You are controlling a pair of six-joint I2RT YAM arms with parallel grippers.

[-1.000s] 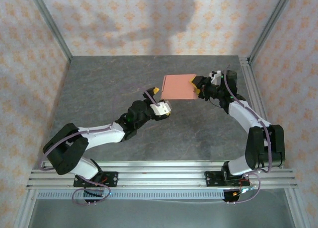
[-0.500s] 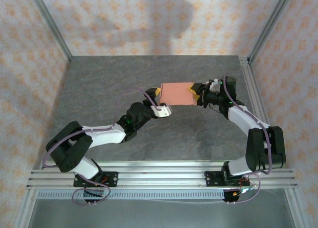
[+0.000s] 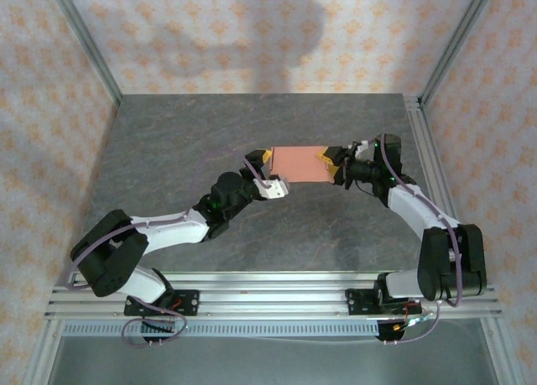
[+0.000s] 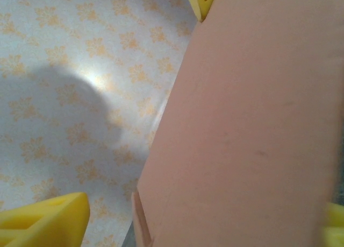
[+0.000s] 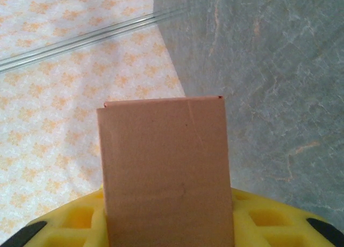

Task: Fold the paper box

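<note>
The paper box (image 3: 298,163) is a flat salmon-orange cardboard piece held in the air above the middle of the table. My right gripper (image 3: 336,165) is shut on its right end. In the right wrist view the box (image 5: 166,161) sticks out forward over a yellow finger pad (image 5: 263,220). My left gripper (image 3: 268,172) straddles the box's left end, with one finger on each side. The left wrist view has the box (image 4: 252,128) close up between the yellow fingers (image 4: 48,220). A clear gap shows beside the lower-left finger, so the left gripper (image 4: 188,228) is open.
Dark grey stone tabletop (image 3: 185,142) lies under both arms. Aluminium frame posts and a rail (image 3: 424,142) run along the right edge. Patterned walls (image 3: 252,33) close off the back and sides.
The right arm has brought the box nearer and lower, and the box now looks narrower from above. The left gripper has stayed in place at the box's left end, and its jaws have narrowed.
</note>
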